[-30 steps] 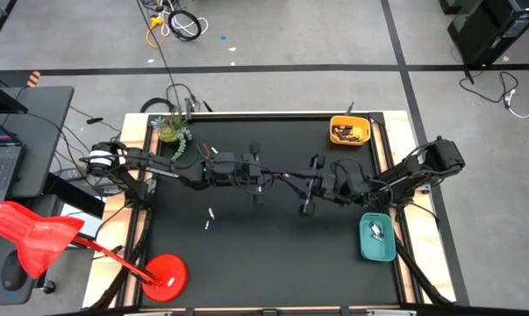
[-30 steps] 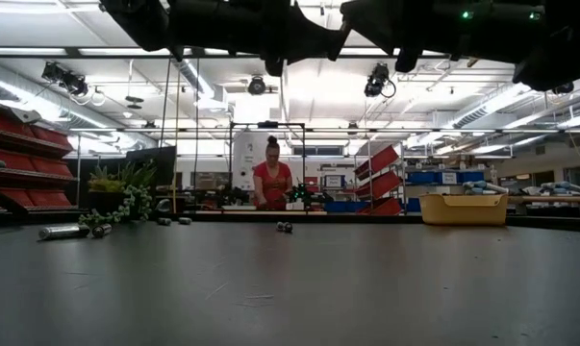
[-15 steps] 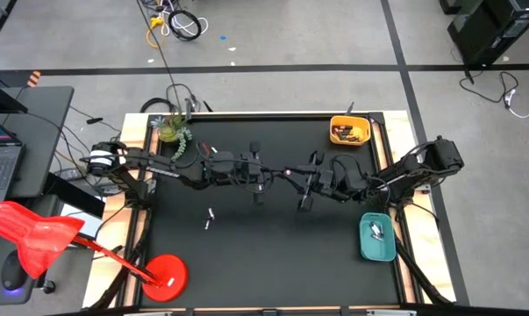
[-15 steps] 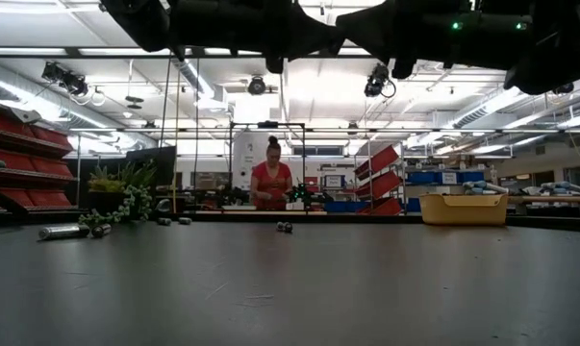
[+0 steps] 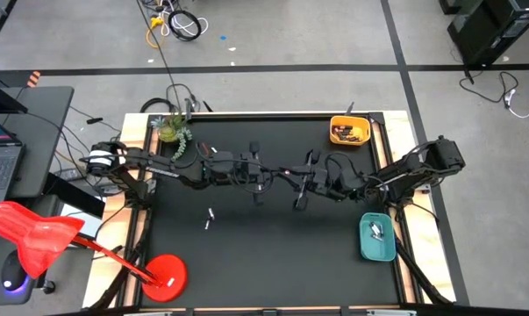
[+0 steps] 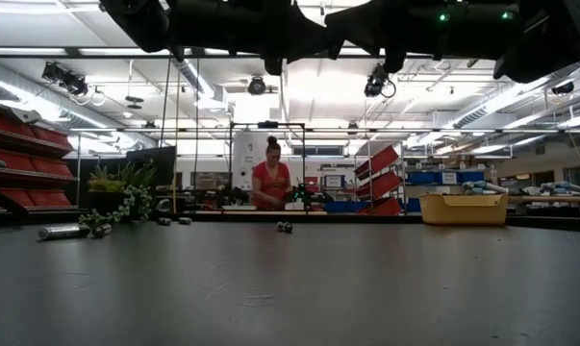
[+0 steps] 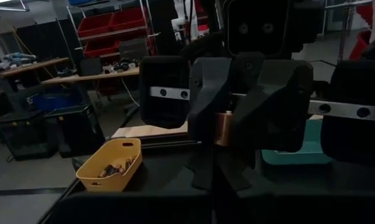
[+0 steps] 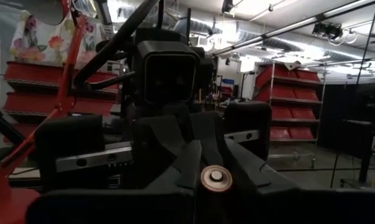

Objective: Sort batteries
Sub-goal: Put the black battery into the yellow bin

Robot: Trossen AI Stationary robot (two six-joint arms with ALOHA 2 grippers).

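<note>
Both arms meet nose to nose above the table's middle. My left gripper [image 5: 271, 175] is shut on a copper-coloured battery [image 7: 223, 127], whose round end [image 8: 216, 177] faces the right wrist camera. My right gripper [image 5: 292, 181] is open. Its fingers [image 7: 207, 102] stand on either side of that battery; whether they touch it, I cannot tell. Several loose batteries [image 5: 208, 219] lie on the black mat, left of centre. The yellow tray [image 5: 349, 131] and the teal tray [image 5: 377, 239] each hold batteries. My left gripper pinches the copper battery between its two fingers [image 8: 175, 146], coming level from the table's left. The battery lies along the fingers, its free end [image 8: 216, 177] pointing toward the right gripper, and it is lifted clear of the table.
A small potted plant [image 5: 172, 130] stands at the far left corner. In the low view several batteries lie left and another [image 6: 285, 227] near the middle. A person in red [image 6: 271, 183] stands in the room beyond. The mat's near half holds the red lamp's base and the teal tray.
My right gripper has moved steadily toward the table's left and slightly toward the far edge, closing in on the left gripper. The left arm and the loose batteries have kept still.
</note>
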